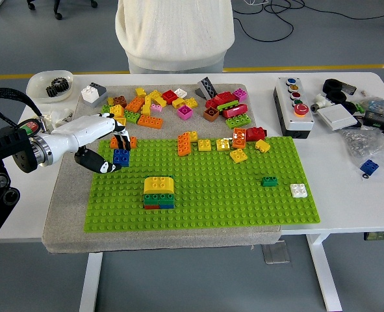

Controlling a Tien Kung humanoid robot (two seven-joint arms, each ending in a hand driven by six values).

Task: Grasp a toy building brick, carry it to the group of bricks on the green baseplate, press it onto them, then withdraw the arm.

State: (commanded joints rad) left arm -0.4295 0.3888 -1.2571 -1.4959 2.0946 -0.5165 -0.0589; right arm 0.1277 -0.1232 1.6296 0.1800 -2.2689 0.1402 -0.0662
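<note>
Blue brick (121,157) pinched in my left hand (107,148); I hold it clear, left of the stack (158,193), for carrying.

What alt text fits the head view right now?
The robot's white left hand grips a blue toy brick over the green baseplate, left of the yellow-topped brick stack. Loose bricks lie beyond.

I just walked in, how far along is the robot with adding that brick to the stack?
Grasp looks done: the left robot hand holds a blue brick above the green baseplate. The carry is underway. Left: reaching the brick stack, pressing it on, withdrawing the arm.
</note>
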